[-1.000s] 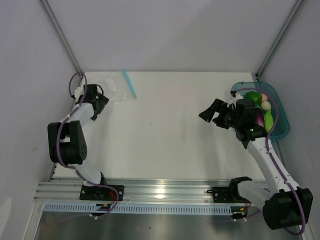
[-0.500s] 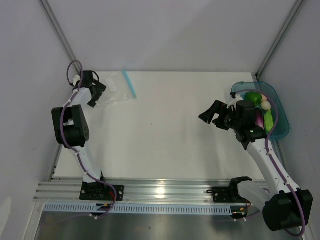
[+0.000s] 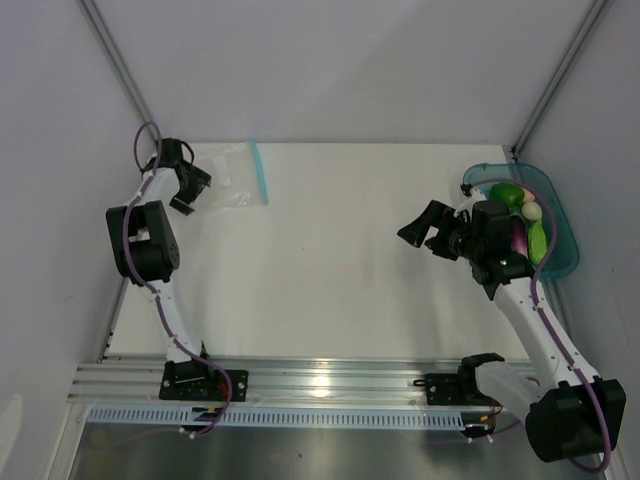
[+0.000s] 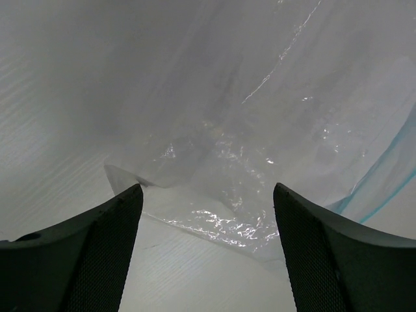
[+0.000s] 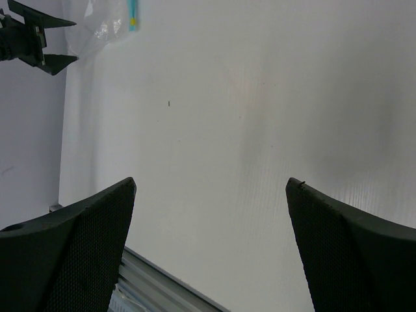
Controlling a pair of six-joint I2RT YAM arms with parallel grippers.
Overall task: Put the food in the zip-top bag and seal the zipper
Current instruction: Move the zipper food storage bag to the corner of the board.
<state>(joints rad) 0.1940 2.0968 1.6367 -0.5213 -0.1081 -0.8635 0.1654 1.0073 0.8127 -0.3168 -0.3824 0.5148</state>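
the bag (image 3: pixel 228 178) lies flat, its zipper (image 3: pixel 258 172) along its right edge. the left gripper (image 3: pixel 190 190) is spread wide at the bag's left edge, holding nothing. the right gripper (image 3: pixel 424 232) is wide too and empty, far right of the bag. the food (image 3: pixel 508 193) sits in a tray (image 3: pixel 568 250), even farther right

Pretty plain setup: a white surface (image 3: pixel 320 270) with a teal see-through tray (image 3: pixel 570 250) sitting at its far right edge. A silver metal rail (image 3: pixel 330 378) runs along the near side, with grey walls (image 3: pixel 350 70) all around.
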